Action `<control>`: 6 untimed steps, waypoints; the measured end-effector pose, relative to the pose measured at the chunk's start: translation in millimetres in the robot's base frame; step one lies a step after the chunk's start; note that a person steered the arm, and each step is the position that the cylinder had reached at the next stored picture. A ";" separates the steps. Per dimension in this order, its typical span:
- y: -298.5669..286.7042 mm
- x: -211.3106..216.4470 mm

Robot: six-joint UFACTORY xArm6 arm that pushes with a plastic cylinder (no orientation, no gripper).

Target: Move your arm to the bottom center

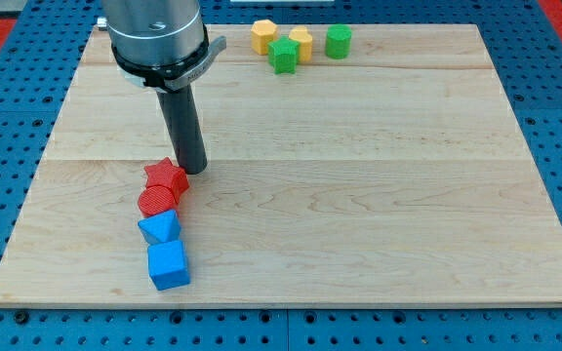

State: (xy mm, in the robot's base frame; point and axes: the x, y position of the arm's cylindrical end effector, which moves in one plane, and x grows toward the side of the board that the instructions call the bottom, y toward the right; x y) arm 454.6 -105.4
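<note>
My tip (194,172) touches the wooden board (359,195) left of its middle, right beside the upper right edge of a red star block (165,176). Below the star, in a column running toward the view's bottom, lie a red round block (157,201), a blue wedge-like block (159,228) and a blue cube (168,264). The rod rises from the tip to the arm's grey flange (156,34) at the view's top left.
At the view's top sits a cluster: a yellow hexagonal block (263,36), a green star block (283,56), a yellow block (301,44) and a green round block (338,41). Blue pegboard (8,146) surrounds the board.
</note>
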 end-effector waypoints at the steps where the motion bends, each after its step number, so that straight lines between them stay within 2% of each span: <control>1: 0.0 0.0; 3: -0.6 -9.1; 5: 113.5 -18.1; 6: 143.5 51.7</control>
